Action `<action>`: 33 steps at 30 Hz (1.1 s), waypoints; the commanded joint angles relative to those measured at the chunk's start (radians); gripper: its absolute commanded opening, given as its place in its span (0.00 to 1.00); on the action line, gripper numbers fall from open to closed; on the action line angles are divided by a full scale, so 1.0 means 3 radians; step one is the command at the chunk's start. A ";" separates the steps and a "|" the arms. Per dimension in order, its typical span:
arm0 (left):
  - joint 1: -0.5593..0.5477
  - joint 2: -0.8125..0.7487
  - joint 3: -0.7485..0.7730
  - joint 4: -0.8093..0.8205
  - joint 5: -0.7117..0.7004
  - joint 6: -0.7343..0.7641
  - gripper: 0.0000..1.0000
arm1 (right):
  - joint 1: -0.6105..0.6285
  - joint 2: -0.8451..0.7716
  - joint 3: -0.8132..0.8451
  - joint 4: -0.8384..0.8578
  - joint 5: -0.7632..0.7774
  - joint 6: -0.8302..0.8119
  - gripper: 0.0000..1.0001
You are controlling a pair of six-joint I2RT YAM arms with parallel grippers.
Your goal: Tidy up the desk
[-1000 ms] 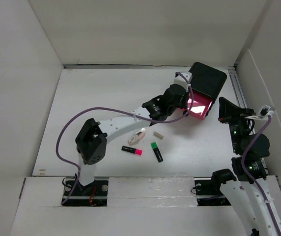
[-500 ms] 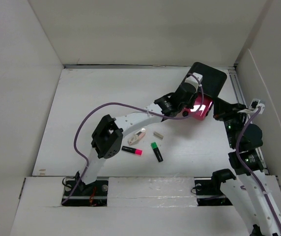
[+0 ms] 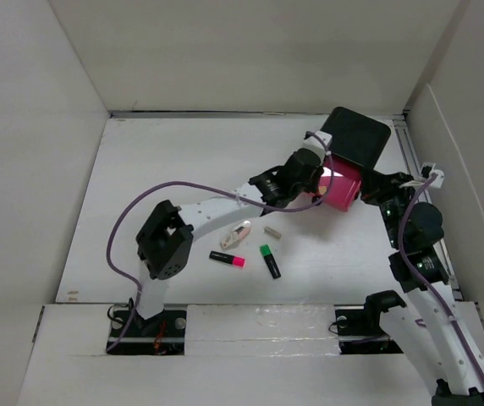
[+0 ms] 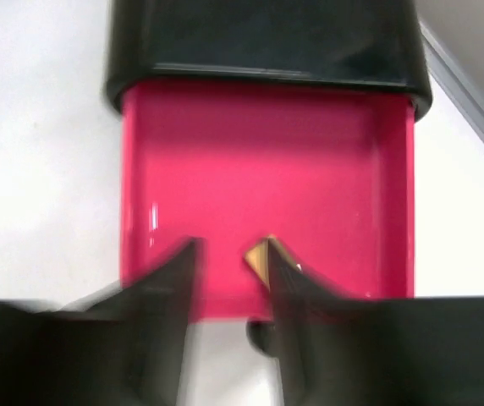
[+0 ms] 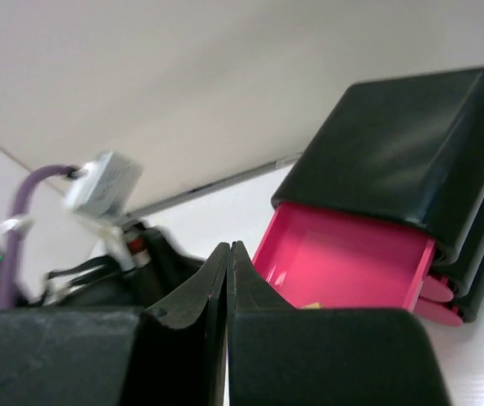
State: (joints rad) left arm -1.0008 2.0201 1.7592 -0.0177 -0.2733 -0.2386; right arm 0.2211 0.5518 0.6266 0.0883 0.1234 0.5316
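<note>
Left end effector point(image 4: 229, 254) hovers released over the open pink plastic drawer point(image 4: 267, 161) of a black box point(image 4: 267, 34). Right end effector point(image 5: 228, 254) is clenched.

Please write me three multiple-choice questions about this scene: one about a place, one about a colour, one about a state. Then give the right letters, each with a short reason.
1. Where does the green marker lie?
A) in the drawer
B) on the desk, beside the pink marker
C) on top of the black box

2. What colour is the drawer?
A) pink
B) blue
C) white

3. How does the drawer sit in the black box?
A) pushed shut
B) taken out fully
C) pulled out partly

Answers:
1 B: the top view shows it on the white surface next to the pink one.
2 A: both wrist views show pink walls.
3 C: its open tray sticks out, with its back end under the box.
</note>
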 commanded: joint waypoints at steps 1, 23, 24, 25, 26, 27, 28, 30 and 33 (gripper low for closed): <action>0.0058 -0.0881 -0.0716 0.0381 -0.0010 -0.0150 0.18 | -0.0021 0.0149 0.0131 -0.0018 -0.0287 -0.0018 0.00; 0.0089 -0.0429 -0.1609 0.1220 0.0891 -0.0652 0.00 | 0.0066 0.0139 -0.0166 -0.1245 -0.0590 -0.0335 0.04; 0.0089 -0.0439 -0.1625 0.1245 0.0891 -0.0657 0.00 | 0.0066 0.0165 -0.0186 -0.1251 -0.0616 -0.0355 0.00; 0.0089 -0.0470 -0.1681 0.1271 0.0891 -0.0657 0.00 | 0.0066 0.0190 -0.0212 -0.1251 -0.0677 -0.0366 0.00; 0.0089 -0.0485 -0.1707 0.1286 0.0891 -0.0657 0.00 | 0.0066 0.0211 -0.0232 -0.1251 -0.0708 -0.0386 0.00; 0.0089 -0.0511 -0.1727 0.1296 0.0891 -0.0657 0.00 | 0.0066 0.0241 -0.0258 -0.1245 -0.0748 -0.0396 0.00; 0.0089 -0.0541 -0.1763 0.1291 0.0891 -0.0652 0.00 | 0.0066 0.0277 -0.0273 -0.1245 -0.0810 -0.0396 0.00; 0.0054 -0.0577 -0.1809 0.1286 0.0870 -0.0652 0.00 | 0.0066 0.0283 -0.0289 -0.1200 -0.0841 -0.0402 0.00; 0.0018 -0.0654 -0.1886 0.1235 0.0773 -0.0636 0.00 | 0.0066 0.0242 -0.0268 -0.1148 -0.0866 -0.0432 0.00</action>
State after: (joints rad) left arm -0.9810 1.9068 1.2133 0.3294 -0.0246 -0.4282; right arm 0.2314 0.6437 0.5331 -0.2878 -0.1085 0.4236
